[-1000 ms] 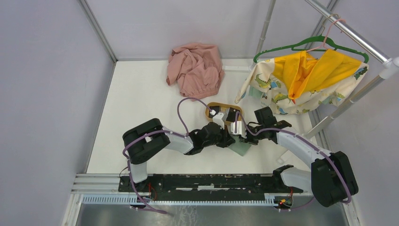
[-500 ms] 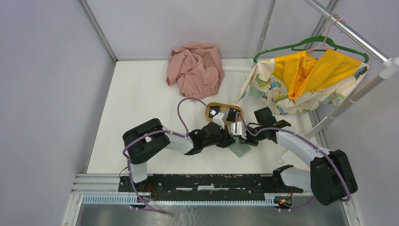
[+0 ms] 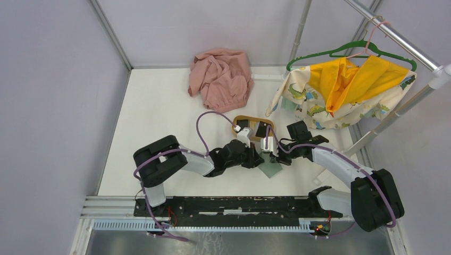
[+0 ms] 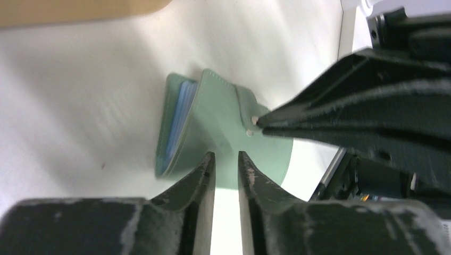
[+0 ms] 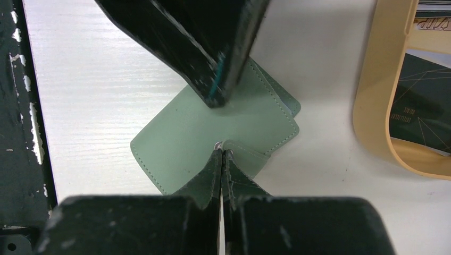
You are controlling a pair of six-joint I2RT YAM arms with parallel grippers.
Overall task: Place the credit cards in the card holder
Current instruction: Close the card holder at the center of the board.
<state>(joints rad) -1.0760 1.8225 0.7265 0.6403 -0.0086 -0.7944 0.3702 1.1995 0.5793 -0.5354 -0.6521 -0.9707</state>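
The card holder [image 4: 223, 127] is a grey-green wallet lying on the white table, its blue inside [image 4: 178, 119] showing at the left edge; it also appears as the card holder [image 5: 186, 138] and the card holder [image 3: 270, 170]. My left gripper [image 4: 226, 159] hovers just over it, jaws a narrow gap apart with nothing between them. My right gripper [image 5: 222, 152] is shut, its tips against the holder's snap tab [image 5: 250, 156]; I cannot tell if the tab is pinched. Black credit cards [image 5: 420, 117] lie in the oval wooden tray [image 5: 375, 106].
The tan tray [image 3: 234, 125] sits just beyond both grippers. A pink cloth heap [image 3: 220, 77] lies at the back. A yellow patterned garment [image 3: 340, 90] hangs on a green hanger [image 3: 351, 50] from the rail at the right.
My left gripper's jaws have parted slightly from shut, and the left arm has shifted a little leftward. The right arm and the card holder have stayed put.
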